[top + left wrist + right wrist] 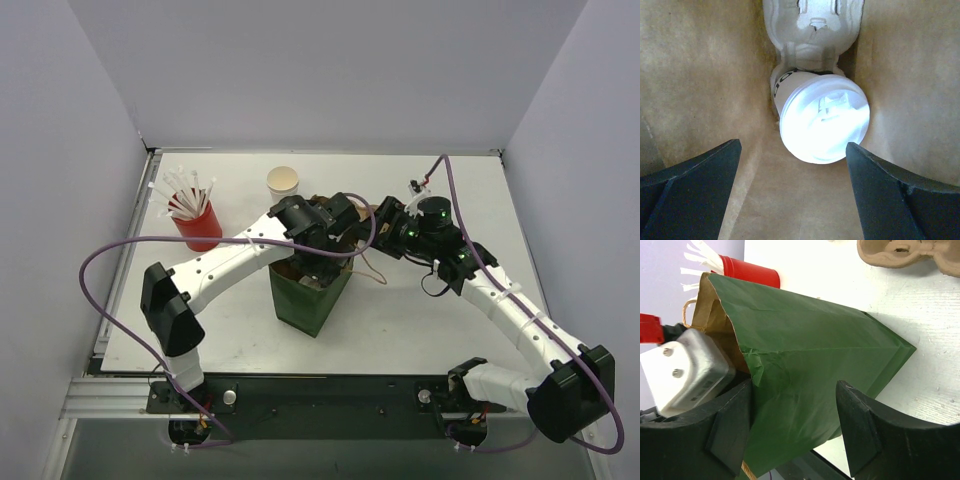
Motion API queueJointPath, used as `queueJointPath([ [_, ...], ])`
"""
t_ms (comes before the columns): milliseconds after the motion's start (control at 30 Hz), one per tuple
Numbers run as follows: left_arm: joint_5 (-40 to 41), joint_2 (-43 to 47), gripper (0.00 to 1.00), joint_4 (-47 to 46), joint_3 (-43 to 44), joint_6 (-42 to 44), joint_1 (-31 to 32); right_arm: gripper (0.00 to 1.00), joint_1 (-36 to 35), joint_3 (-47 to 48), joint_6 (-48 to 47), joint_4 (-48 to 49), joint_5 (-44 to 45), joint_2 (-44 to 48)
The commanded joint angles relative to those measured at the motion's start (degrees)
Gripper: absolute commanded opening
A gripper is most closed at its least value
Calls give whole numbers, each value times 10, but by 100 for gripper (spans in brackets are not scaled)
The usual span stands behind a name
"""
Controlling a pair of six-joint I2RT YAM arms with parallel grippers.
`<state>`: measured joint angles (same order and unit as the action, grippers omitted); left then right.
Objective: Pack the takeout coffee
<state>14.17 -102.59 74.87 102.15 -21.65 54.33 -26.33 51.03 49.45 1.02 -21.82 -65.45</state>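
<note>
The takeout coffee, a white paper cup with a round white lid, sits inside the green-and-brown paper bag, its lid facing the left wrist camera. My left gripper is inside the bag's mouth, above the cup, open and empty; its fingers do not touch the lid. In the top view the left gripper is partly hidden by the bag. My right gripper is open, its jaws on either side of the bag's green wall near the rim.
A pale pulp cup carrier lies in the bag against the cup. Another pulp carrier lies on the table. A lidless white cup and a red cup of straws stand behind the bag.
</note>
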Motion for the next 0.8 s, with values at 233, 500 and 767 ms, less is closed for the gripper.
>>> queueJointPath([
  [233,10,55,97,12,63,-4,3,59,-14,30,-18,-27,20,-13],
  [500,14,70,97,24,86,-4,3,59,-14,36,-18,-32,23,-13],
  [767,1,92,97,21,112,-2,3,59,-20,44,-19,-40,27,-13],
])
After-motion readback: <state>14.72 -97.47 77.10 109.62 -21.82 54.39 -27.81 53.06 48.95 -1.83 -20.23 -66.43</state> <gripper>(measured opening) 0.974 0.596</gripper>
